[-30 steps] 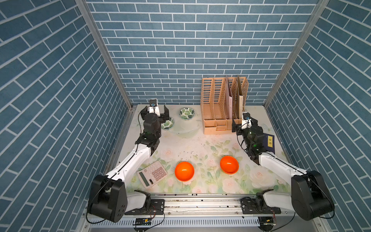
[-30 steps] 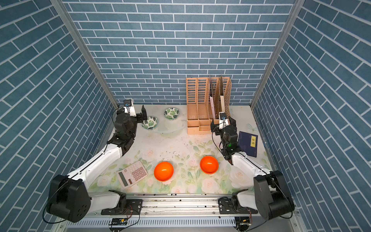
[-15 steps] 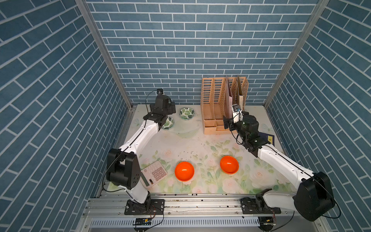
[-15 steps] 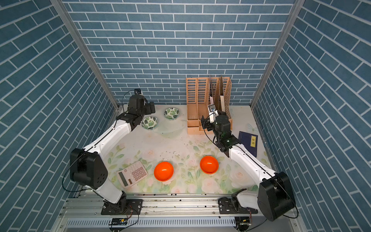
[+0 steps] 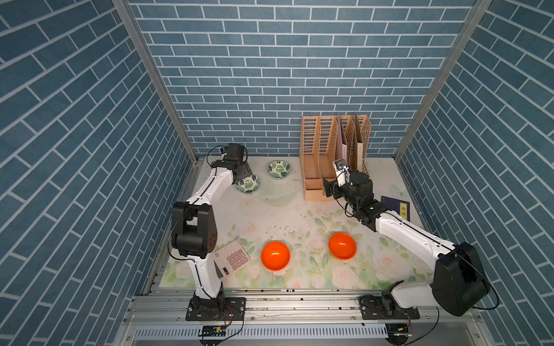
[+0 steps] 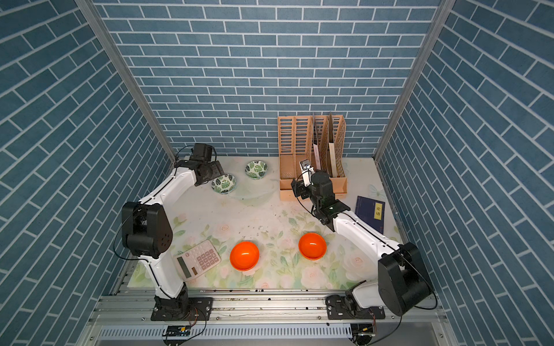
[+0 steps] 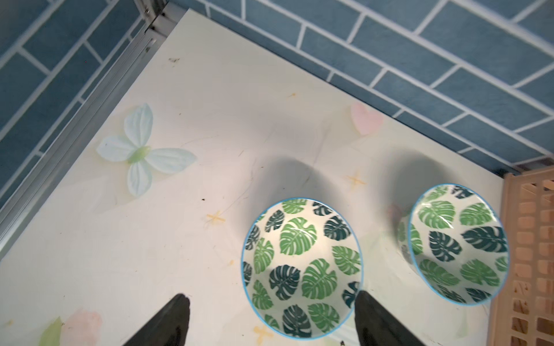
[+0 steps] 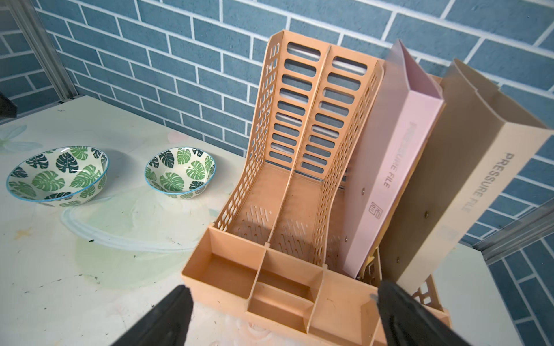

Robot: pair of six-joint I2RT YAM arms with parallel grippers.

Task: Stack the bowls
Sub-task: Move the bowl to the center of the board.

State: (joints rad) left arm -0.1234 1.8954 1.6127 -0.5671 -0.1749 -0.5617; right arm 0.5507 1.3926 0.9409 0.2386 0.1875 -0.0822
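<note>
Two leaf-print bowls stand at the back left: one nearer the left wall, the other beside the file rack. Two orange bowls sit apart near the front. My left gripper is open just above the nearer leaf bowl. That bowl lies between its fingers, one fingertip at the rim and the other over bare table. My right gripper is open and empty in front of the rack's base.
A peach file rack with two upright folders stands at the back right. A calculator lies at the front left, beside the left arm's base. A dark blue booklet lies by the right wall. Brick walls close in three sides.
The left arm has stretched to the back and brought its gripper over the nearer leaf bowl, jaws narrowing a little. The right arm has swung left across the front of the file rack.
</note>
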